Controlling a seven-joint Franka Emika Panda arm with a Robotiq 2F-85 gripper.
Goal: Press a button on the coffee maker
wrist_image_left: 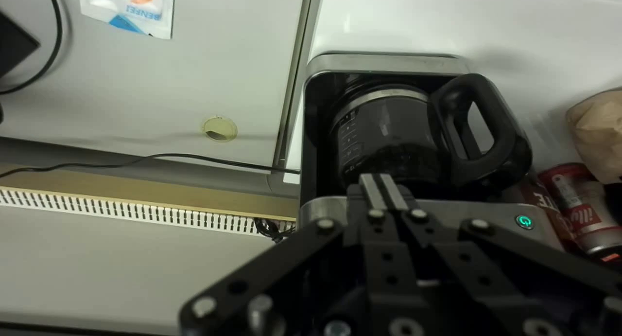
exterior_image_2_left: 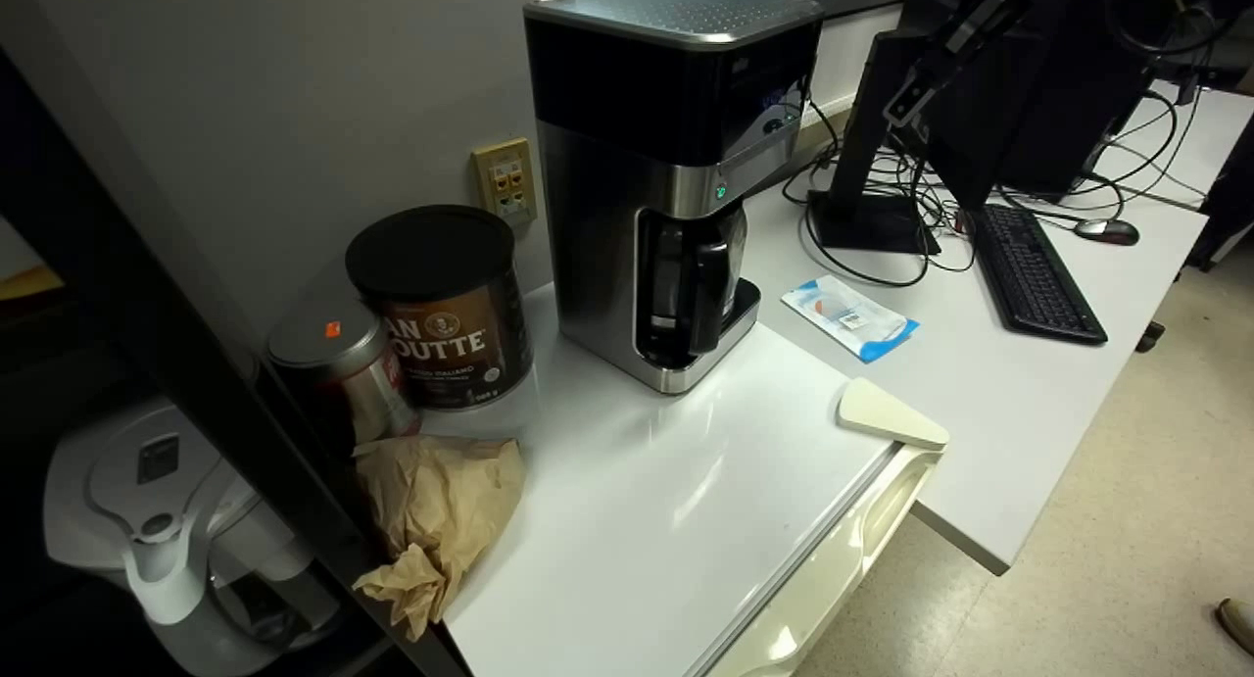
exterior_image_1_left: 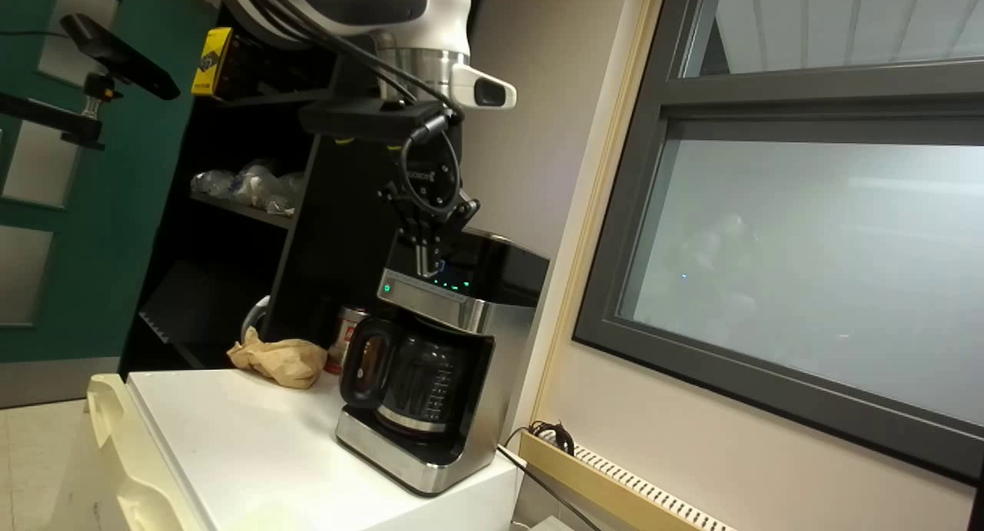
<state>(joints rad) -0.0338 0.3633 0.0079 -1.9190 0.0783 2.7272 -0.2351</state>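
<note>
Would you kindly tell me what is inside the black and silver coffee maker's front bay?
Inside the coffee maker stands a dark glass carafe with a black handle. Anything directly behind or inside the carafe is hidden.

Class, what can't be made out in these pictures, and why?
Control panel: lit symbols too small in both exterior views; mostly covered by the gripper in the wrist view.
Carafe: fill level, unclear in all views; its darkness hides it in the wrist view.
Canister: start of its name, hidden by the tin in an exterior view.
</note>
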